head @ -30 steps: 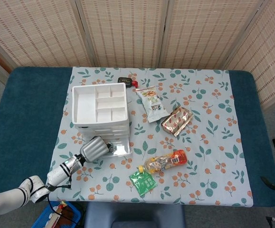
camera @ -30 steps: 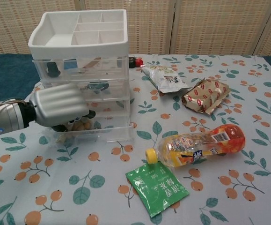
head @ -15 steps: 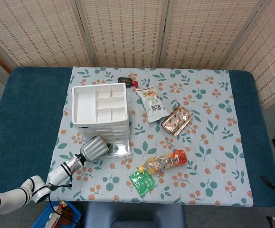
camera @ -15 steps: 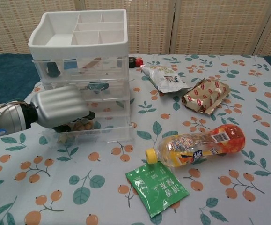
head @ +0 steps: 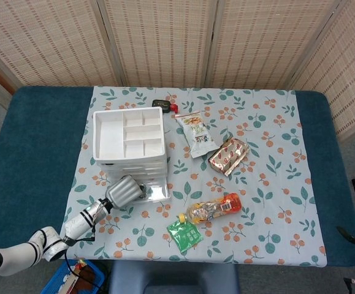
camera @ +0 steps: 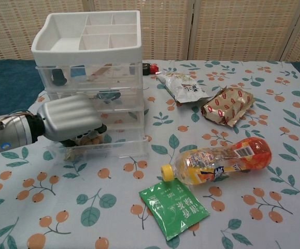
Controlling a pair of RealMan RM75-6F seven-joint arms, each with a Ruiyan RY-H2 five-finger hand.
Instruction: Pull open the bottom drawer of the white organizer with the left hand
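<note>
The white organizer [head: 129,139] [camera: 90,46] stands at the left of the floral cloth, with a compartment tray on top and clear drawers below. Its bottom drawer [head: 154,192] [camera: 121,146] sticks out a little toward the table's front, with small items inside. My left hand [head: 122,191] [camera: 69,118] has its fingers inside the drawer, at the small items. The right hand is partly in view at the right edge of the head view.
A juice bottle [head: 214,207] [camera: 219,161] and a green sachet [head: 185,234] [camera: 174,207] lie right of the drawer. A snack packet [head: 196,134] [camera: 182,86] and a red-patterned wrapper [head: 229,155] [camera: 228,106] lie further back. A small black and red item [head: 165,105] sits behind the organizer.
My left hand has shifted slightly to the right along the drawer front. The drawer stands about as far out as before.
</note>
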